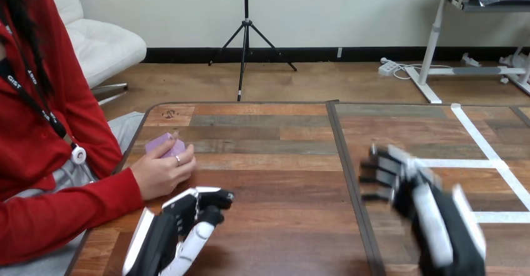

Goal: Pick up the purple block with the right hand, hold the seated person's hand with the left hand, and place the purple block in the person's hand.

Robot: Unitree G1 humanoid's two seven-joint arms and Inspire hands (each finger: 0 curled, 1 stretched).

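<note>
purple block (pixel 165 145) partly behind person's hand (pixel 160 173), right hand (pixel 415 195) blurred

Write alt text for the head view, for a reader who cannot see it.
The person's hand at the view's left holds the purple block at the wooden table's left edge. The robot's left hand is close beside it, fingers relaxed and not round it; the right hand is over the table's right half.
</note>
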